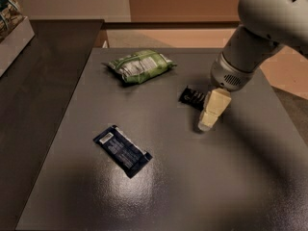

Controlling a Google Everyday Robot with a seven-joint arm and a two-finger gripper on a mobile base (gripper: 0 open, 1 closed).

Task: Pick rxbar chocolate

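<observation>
Camera view: green chip bag (140, 65) at far side of dark grey table (240, 191), dark-blue wrapper (122, 149) nearer and to the left, both well apart from gripper (206, 124). Rxbar chocolate (191, 96) flat on the table, just beside the gripper and partly hidden by it. Whether the gripper is apart or together: cannot tell.

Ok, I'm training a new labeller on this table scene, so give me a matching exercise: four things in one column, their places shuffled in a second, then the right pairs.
Things:
1. green chip bag
2. dark-blue wrapper
3. rxbar chocolate
4. hand

Places:
A. near left part of the table
B. far side of the table, left of centre
C. over the table, right of centre, just right of the small black bar
D. flat on the table, its right end hidden behind the robot's wrist

Pairs: 1-B; 2-A; 3-D; 4-C
</observation>
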